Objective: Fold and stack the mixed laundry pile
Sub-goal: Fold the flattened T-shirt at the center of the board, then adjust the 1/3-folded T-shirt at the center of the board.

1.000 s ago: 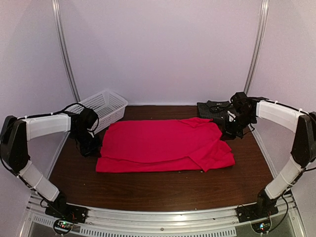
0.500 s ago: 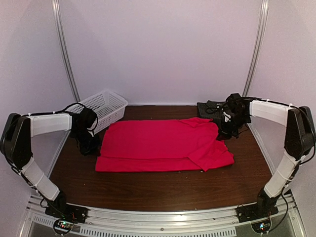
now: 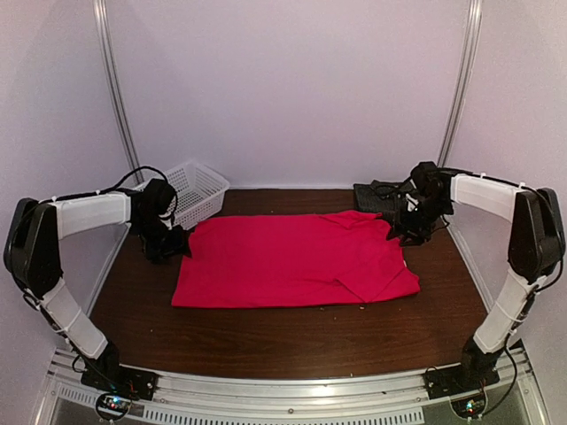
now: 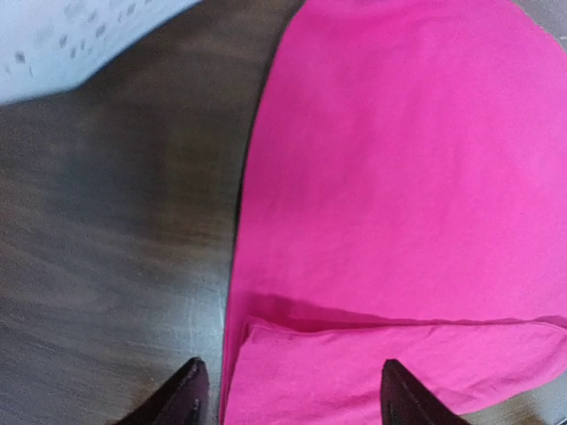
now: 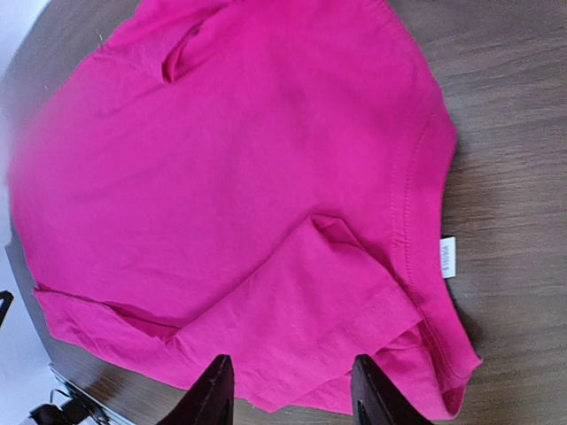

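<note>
The red-pink T-shirt (image 3: 297, 261) lies spread flat across the middle of the brown table (image 3: 266, 341), with a fold along its near edge and a sleeve turned in at the right. My left gripper (image 3: 174, 243) hovers open over the shirt's left edge; in the left wrist view it (image 4: 292, 400) straddles the folded hem of the shirt (image 4: 399, 177) without gripping it. My right gripper (image 3: 403, 232) stands open above the right end; in its wrist view it (image 5: 291, 396) hangs over the shirt's (image 5: 248, 177) folded sleeve. The dark shirt (image 3: 376, 197) lies folded flat at the back right.
A white lattice basket (image 3: 190, 190) stands at the back left, just behind my left gripper, and shows blurred in the left wrist view (image 4: 53, 44). A white label (image 5: 448, 257) sticks out at the T-shirt's collar. Walls close in the back and both sides.
Both grippers have gone from shut to open and let go of the T-shirt. The left gripper has drifted back towards the basket; the shirt has settled flatter.
</note>
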